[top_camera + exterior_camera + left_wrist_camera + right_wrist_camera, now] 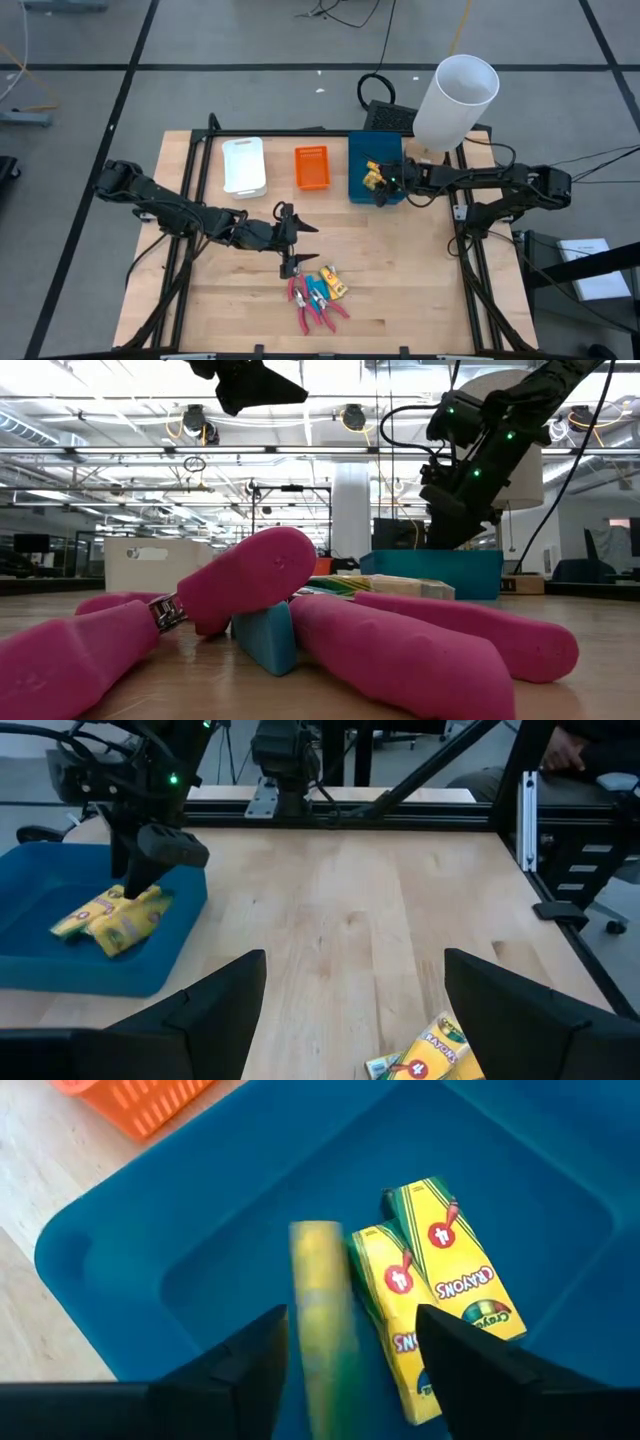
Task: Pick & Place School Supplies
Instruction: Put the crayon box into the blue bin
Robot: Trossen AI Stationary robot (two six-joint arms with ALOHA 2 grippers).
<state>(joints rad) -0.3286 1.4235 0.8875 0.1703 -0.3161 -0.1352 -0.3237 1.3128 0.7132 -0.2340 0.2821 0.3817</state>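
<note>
Pink-handled pliers [312, 308] lie in a heap near the table's front, with light-blue pieces [318, 293] and a yellow crayon packet [334, 284] among them; the packet also shows in the left wrist view [430, 1056]. My left gripper [293, 240] hangs open and empty just beyond the heap. My right gripper [382, 184] is open over the blue tray [360, 150]. Two crayon packets [440, 1295] lie flat on the tray's floor. A third yellow packet [320, 1310] shows blurred between the right fingers. My right gripper points down into the blue tray with its fingers [235, 1370] apart. The blurred yellow packet [322, 1330] stands in the gap, close to one finger. I cannot tell whether that finger touches it.
An orange tray [311, 167] and a white tray [243, 165] stand left of the blue one along the far edge. A tall white cylinder [455, 100] stands at the far right corner. Bare wood lies between the trays and the heap.
</note>
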